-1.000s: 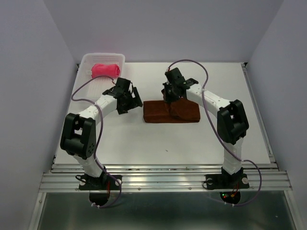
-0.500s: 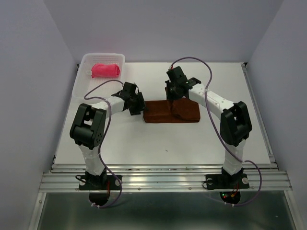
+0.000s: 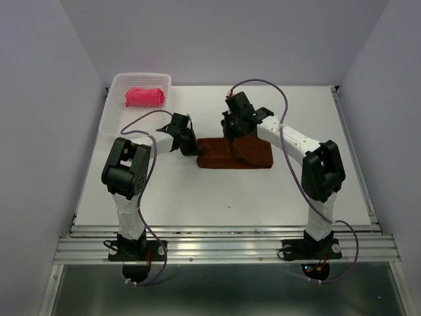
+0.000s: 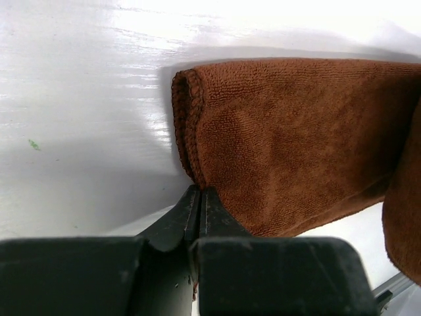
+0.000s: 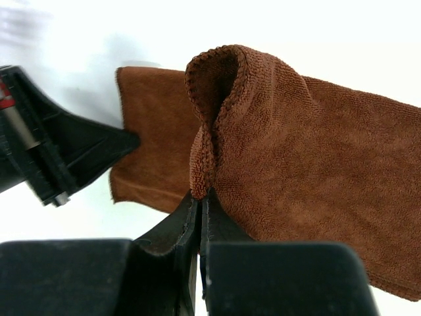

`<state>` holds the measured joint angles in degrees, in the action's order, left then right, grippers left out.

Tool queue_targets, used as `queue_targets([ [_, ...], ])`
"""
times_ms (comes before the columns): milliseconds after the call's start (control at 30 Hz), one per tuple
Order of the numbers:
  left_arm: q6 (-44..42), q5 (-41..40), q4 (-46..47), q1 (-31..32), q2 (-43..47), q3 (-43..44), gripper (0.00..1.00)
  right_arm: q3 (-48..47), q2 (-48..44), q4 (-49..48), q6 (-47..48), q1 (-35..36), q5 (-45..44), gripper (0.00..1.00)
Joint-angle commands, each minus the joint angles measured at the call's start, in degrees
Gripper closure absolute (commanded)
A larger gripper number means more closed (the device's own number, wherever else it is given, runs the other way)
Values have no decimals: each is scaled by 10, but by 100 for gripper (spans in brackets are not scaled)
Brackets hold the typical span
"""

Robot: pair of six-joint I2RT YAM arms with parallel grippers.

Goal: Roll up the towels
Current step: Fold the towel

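A rust-brown towel (image 3: 247,155) lies on the white table (image 3: 197,197), with part of it folded over and raised (image 5: 276,131). My right gripper (image 3: 231,137) is shut on the raised hemmed fold (image 5: 200,194). My left gripper (image 3: 196,148) sits low at the towel's left end, its jaws closed together on the middle of the hem (image 4: 199,189). The left gripper's tip (image 5: 135,139) also shows in the right wrist view, touching the flat layer. A rolled pink-red towel (image 3: 145,97) lies inside the plastic basket (image 3: 141,80).
The translucent white basket stands at the table's back left corner. Grey walls close in the back and both sides. A metal rail (image 3: 223,240) runs along the near edge, with the arm bases on it.
My left arm swung right to the brown towel's left end and its jaws went from wide open to closed. The right gripper kept its hold, hardly moving.
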<state>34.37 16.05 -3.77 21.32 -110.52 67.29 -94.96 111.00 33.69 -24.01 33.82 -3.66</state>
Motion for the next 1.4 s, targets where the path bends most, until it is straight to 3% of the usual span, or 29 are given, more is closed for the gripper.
queue_targets([
  [0, -7, -4, -5, 6, -10, 2, 96, -37, -24, -34, -5, 21, 24, 99],
  [567, 3, -33, -21, 5, 9, -3, 96, -107, 61, -35, -18, 55, 65, 99],
  [800, 10, -65, -48, 5, 30, 7, 93, -129, 114, -28, -24, 55, 72, 97],
  [900, 16, -87, -67, 5, 38, 16, 86, -143, 136, -25, -23, 55, 88, 95],
  [1033, 27, -114, -91, 1, 59, 20, 67, -155, 148, -26, -17, 60, 112, 75],
  [1067, 30, -119, -100, -3, 74, 16, 62, -158, 145, -26, -13, 60, 120, 57],
  [1167, 42, -141, -124, -18, 107, 10, 50, -157, 124, -27, 0, 60, 120, 47],
  [1233, 49, -154, -140, -29, 136, 0, 49, -150, 109, -31, 8, 60, 117, 37],
  [1367, 54, -154, -157, -40, 181, -20, 46, -128, 58, -35, 17, 54, 94, 31],
])
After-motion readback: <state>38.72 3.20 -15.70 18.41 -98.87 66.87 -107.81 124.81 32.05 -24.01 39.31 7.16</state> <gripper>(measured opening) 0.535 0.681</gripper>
